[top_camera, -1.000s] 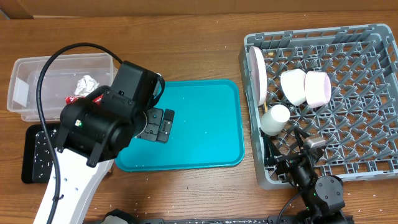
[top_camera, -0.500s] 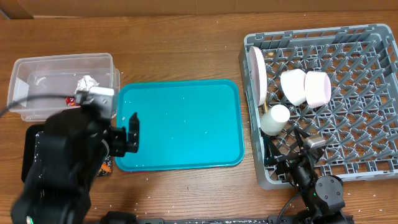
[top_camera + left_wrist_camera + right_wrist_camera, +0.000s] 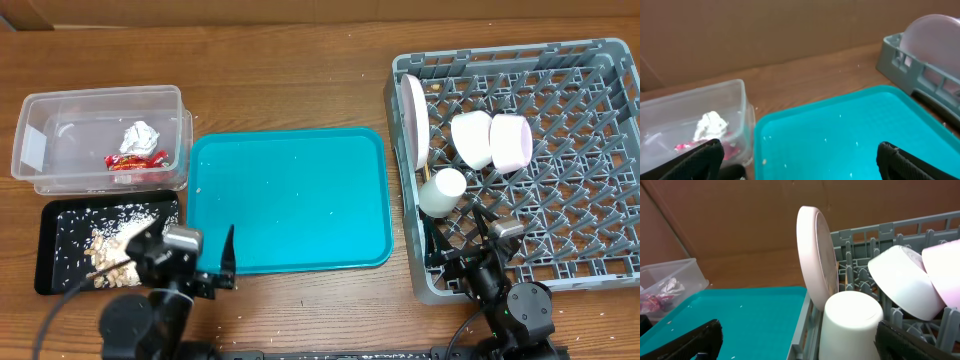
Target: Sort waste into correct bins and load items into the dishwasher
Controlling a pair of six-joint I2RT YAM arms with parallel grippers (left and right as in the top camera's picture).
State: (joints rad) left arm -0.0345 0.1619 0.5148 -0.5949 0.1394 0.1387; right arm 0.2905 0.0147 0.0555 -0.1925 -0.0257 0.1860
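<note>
Overhead view: sorting and loading are judged all but done, with both arms raised at the near edge of the surface (image 3: 300,80).
Nearest, the left pincer (image 3: 800,162) and right pincer (image 3: 797,342) are spread wide, with nothing held. Beyond them, the peanut shells (image 3: 108,246) are lodged in the black tray (image 3: 50,272), and only specks are left on the teal tray (image 3: 290,200). Farther off, the red wrapper (image 3: 135,160) and paper ball (image 3: 138,135) are kept in the clear tub (image 3: 60,100). The plate (image 3: 412,115), bowls (image 3: 472,138) and cup (image 3: 442,190) are stood in the grey rack (image 3: 600,270). No grasp seems called for next, only a check for strays.

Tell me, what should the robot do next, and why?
Probably just rest both arms: wrapper and paper ball lie in the clear tub, scraps on the black tray, plate, bowls and cup in the rack; left gripper and right gripper are open, empty.
</note>
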